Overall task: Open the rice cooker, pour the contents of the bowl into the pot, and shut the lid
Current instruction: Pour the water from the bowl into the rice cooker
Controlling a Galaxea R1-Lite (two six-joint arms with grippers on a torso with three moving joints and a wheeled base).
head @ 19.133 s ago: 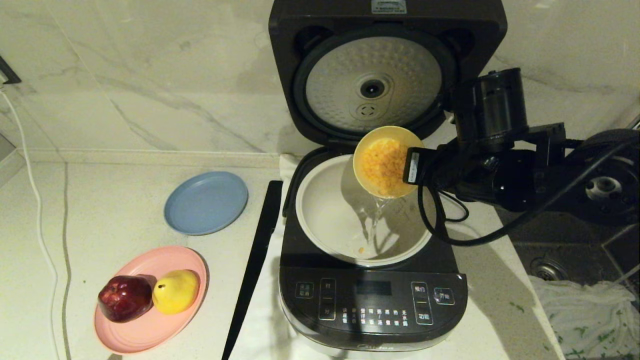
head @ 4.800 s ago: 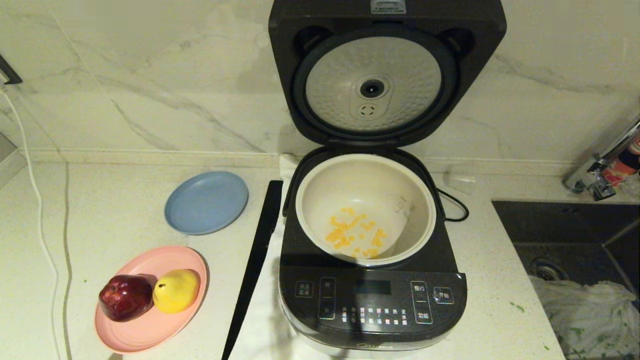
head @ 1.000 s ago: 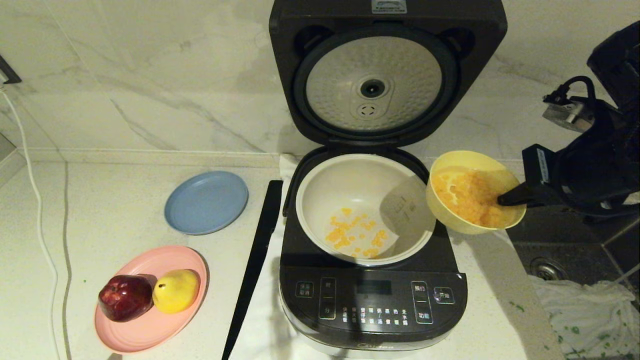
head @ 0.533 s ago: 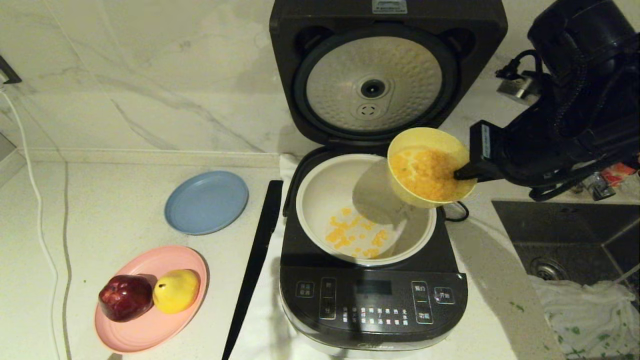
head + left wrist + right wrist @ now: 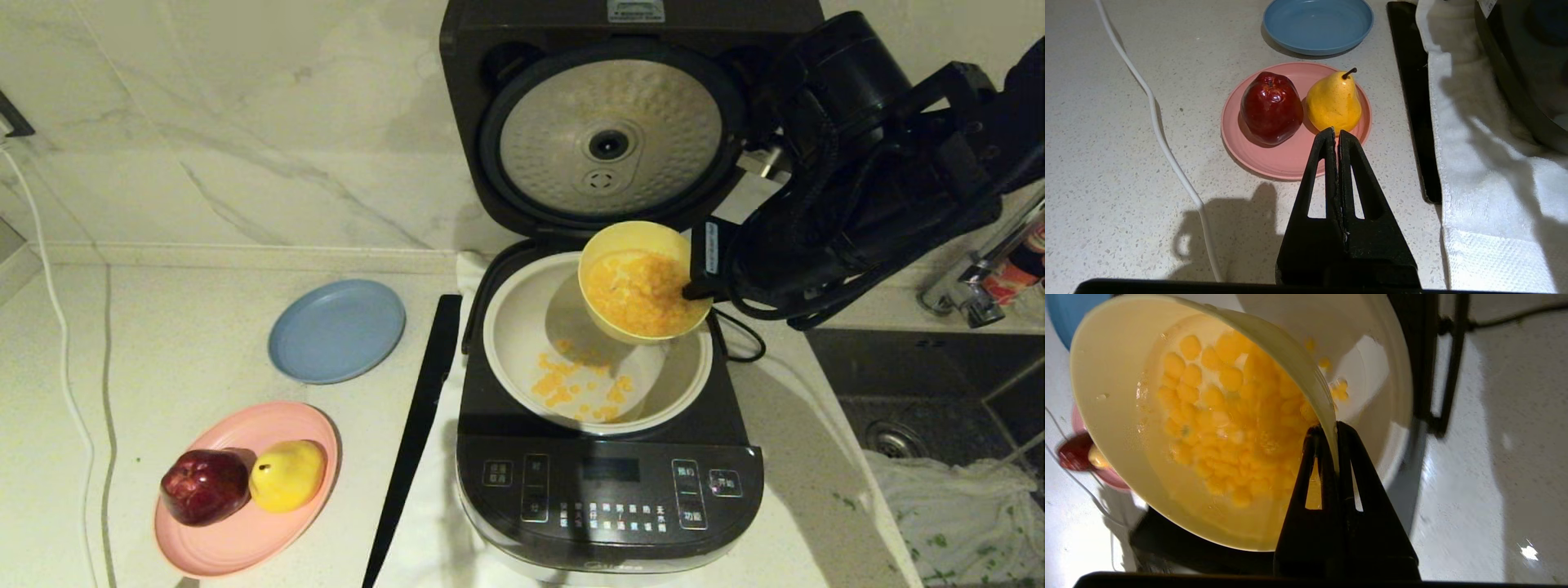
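The dark rice cooker (image 5: 608, 490) stands in the middle with its lid (image 5: 612, 139) raised upright at the back. Its cream pot (image 5: 514, 343) holds a scatter of yellow kernels (image 5: 571, 388). My right gripper (image 5: 694, 286) (image 5: 1331, 430) is shut on the rim of the pale yellow bowl (image 5: 629, 241) (image 5: 1118, 392), one finger inside and one outside. The bowl hangs tilted over the pot's far right side, with its contents (image 5: 641, 290) (image 5: 1224, 416) inside it, wet and heaped. My left gripper (image 5: 1336, 131) is shut on nothing, above the counter near the pink plate.
A pink plate (image 5: 237, 539) (image 5: 1286, 157) with a red apple (image 5: 204, 486) and a yellow pear (image 5: 286, 474) sits front left, a blue plate (image 5: 336, 331) behind it. A black strip (image 5: 412, 441) lies left of the cooker. A sink (image 5: 922, 392) and tap (image 5: 971, 286) are at the right.
My right arm has carried the bowl a little further left over the pot, and the bowl is tilted more toward the pot. The left arm has not moved.
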